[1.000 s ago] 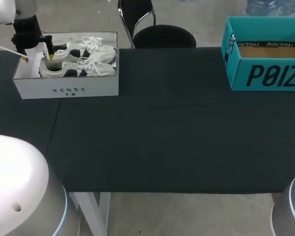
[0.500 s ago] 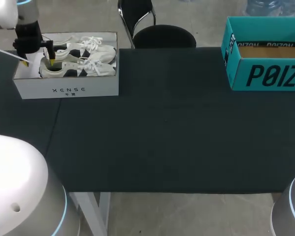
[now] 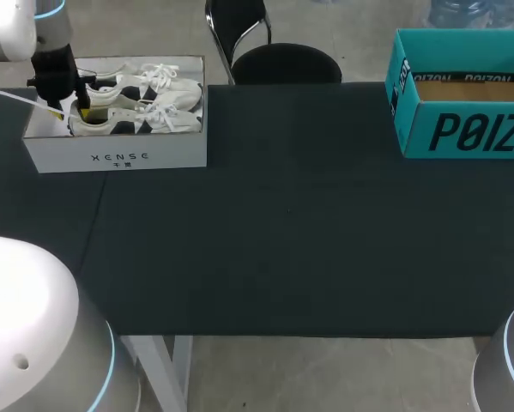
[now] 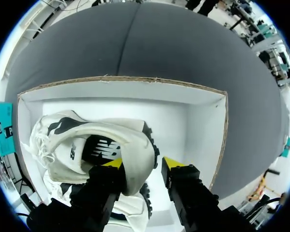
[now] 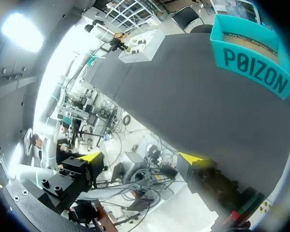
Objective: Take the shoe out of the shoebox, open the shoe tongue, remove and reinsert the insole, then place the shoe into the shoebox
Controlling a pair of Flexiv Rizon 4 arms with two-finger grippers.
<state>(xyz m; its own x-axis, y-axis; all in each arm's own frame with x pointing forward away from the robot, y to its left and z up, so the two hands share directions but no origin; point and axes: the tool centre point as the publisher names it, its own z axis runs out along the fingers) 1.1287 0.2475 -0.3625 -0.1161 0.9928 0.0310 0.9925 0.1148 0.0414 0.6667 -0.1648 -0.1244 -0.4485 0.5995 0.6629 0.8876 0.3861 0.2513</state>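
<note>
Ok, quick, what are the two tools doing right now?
Left tool: open, astride the heel of the white lace-up sneaker.
Right tool: open, empty.

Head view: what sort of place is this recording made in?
Most likely a robot manipulation test bench: a dark grey table with the left arm's end effector inside a white cardboard shoebox of white sneakers, and a teal cardboard box at the far right.

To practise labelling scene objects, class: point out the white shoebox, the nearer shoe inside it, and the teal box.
white shoebox (image 3: 119,157), head view, on its front wall.
nearer shoe (image 3: 166,118), head view, on its laced forepart.
teal box (image 3: 462,130), head view, on its printed front wall.
</note>
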